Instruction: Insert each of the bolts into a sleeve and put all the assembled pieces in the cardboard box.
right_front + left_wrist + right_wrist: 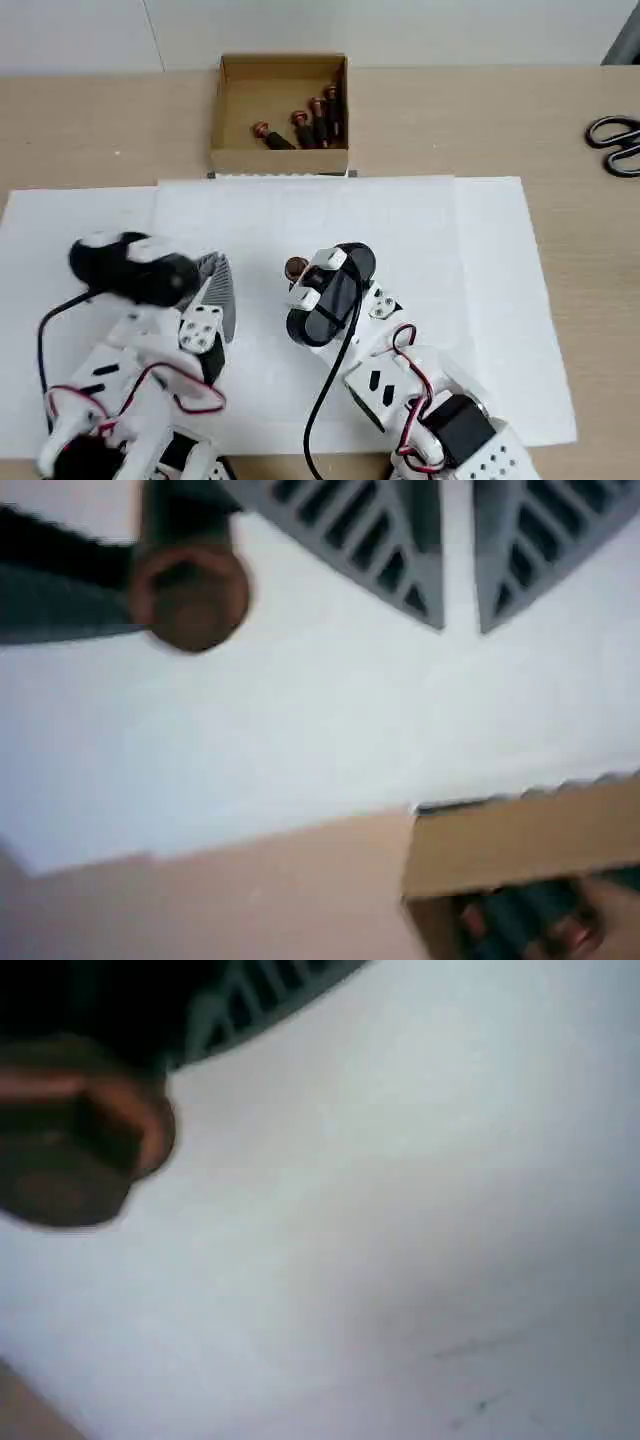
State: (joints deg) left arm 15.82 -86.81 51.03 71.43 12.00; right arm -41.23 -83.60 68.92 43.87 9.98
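A copper-headed bolt [296, 268] is held just over the white paper [420, 240] at mid-table, with my right gripper [300, 280] shut on it. Up close in the right wrist view the bolt's head [85, 1135] is large and blurred beside a grey finger [260, 1000]. The left wrist view has the same bolt [188, 595] with a dark part behind its head. My left gripper [218, 290] [457, 620] hangs to the bolt's left, slightly open and holding nothing. The cardboard box [230, 110] [520, 840] at the back holds several assembled pieces [305, 128].
Scissors [615, 145] lie on the bare wood at the far right. The white paper covers the table's middle in front of the box. Black and red cables [330, 400] trail from both arms near the front edge.
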